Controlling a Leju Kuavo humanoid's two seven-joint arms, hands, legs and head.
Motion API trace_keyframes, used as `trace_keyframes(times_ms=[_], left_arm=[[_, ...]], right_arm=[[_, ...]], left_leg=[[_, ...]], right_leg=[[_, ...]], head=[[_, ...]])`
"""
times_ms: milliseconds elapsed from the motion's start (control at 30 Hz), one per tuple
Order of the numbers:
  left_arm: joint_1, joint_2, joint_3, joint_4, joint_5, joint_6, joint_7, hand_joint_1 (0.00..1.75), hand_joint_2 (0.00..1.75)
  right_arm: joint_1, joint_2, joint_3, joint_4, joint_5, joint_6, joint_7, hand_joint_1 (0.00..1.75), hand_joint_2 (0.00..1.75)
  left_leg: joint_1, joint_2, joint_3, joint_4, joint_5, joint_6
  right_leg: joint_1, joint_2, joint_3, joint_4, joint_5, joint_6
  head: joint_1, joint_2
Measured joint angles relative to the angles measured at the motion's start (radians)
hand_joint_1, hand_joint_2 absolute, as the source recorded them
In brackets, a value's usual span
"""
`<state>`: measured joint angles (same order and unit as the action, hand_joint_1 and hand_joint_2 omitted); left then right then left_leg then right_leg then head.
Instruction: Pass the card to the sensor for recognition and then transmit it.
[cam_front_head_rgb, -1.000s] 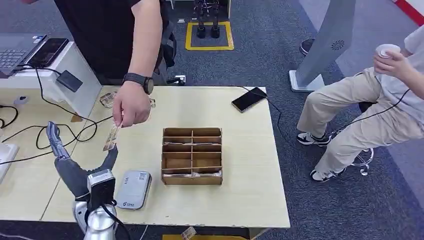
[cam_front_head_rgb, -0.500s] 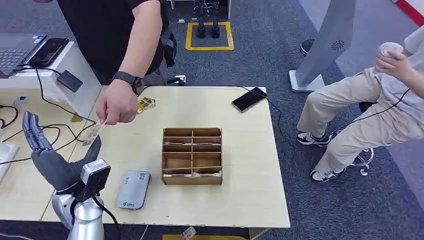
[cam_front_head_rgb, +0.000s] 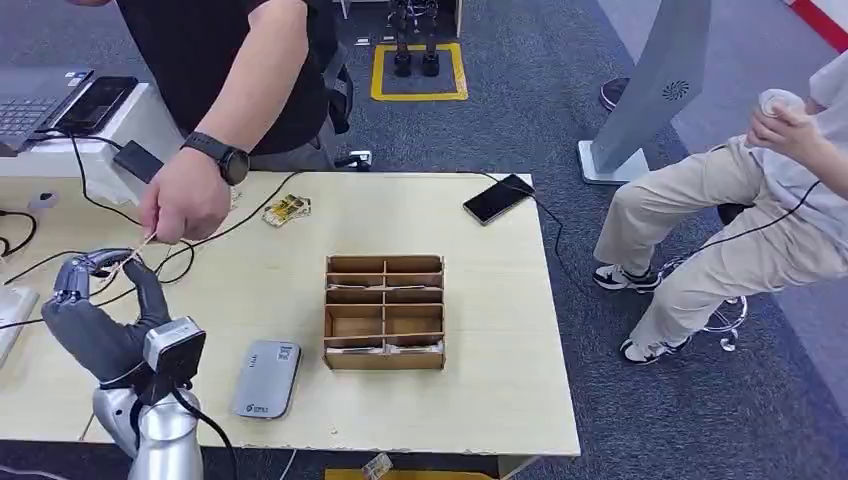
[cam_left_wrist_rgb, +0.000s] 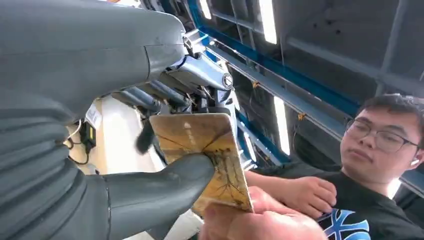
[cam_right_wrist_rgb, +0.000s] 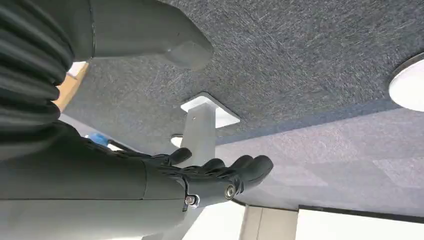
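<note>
My left hand (cam_front_head_rgb: 95, 310) was raised over the left side of the table (cam_front_head_rgb: 480, 300), thumb and fingers (cam_left_wrist_rgb: 150, 95) pinched on the card (cam_left_wrist_rgb: 210, 155), while a person's hand (cam_front_head_rgb: 185, 205) gripped its other end. The grey sensor (cam_front_head_rgb: 266, 379) lay on the table near my left arm, just left of the cardboard divider box (cam_front_head_rgb: 385, 311). My right hand (cam_right_wrist_rgb: 210, 177) hung over the carpet (cam_right_wrist_rgb: 310, 75), fingers extended and close together, holding nothing.

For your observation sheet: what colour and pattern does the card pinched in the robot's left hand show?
Tan-yellow with dark branching lines, the card; clearest in the left wrist view.
</note>
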<state>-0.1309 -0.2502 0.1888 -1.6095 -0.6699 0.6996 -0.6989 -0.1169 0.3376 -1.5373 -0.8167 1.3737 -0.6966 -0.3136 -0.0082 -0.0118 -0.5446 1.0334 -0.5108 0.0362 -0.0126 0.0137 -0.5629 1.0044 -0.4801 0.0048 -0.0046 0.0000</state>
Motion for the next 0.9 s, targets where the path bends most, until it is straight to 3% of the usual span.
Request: trace_keyframes(times_ms=[633,767,900], left_arm=[[-0.001,-0.001,-0.005,0.0,0.211,-0.002,0.0,1.75,1.75],[-0.001,-0.001,-0.005,-0.01,0.118,-0.002,-0.001,1.75,1.75],[0.001,-0.001,0.008,-0.052,-0.126,0.0,-0.002,1.75,1.75]], right_arm=[[-0.003,0.0,0.0,0.004,-0.021,0.0,0.009,0.0,1.75],[-0.003,0.0,0.0,0.004,-0.018,0.0,0.006,0.0,1.75],[-0.003,0.0,0.0,0.006,-0.009,0.0,-0.002,0.0,1.75]], left_leg=[[0.0,0.0,0.0,0.0,0.0,0.0],[0.0,0.0,0.0,0.0,0.0,0.0],[0.0,0.0,0.0,0.0,0.0,0.0]], right_leg=[[0.0,0.0,0.0,0.0,0.0,0.0],[0.0,0.0,0.0,0.0,0.0,0.0],[0.0,0.0,0.0,0.0,0.0,0.0]], head=[[0.0,0.0],[0.0,0.0],[0.0,0.0]])
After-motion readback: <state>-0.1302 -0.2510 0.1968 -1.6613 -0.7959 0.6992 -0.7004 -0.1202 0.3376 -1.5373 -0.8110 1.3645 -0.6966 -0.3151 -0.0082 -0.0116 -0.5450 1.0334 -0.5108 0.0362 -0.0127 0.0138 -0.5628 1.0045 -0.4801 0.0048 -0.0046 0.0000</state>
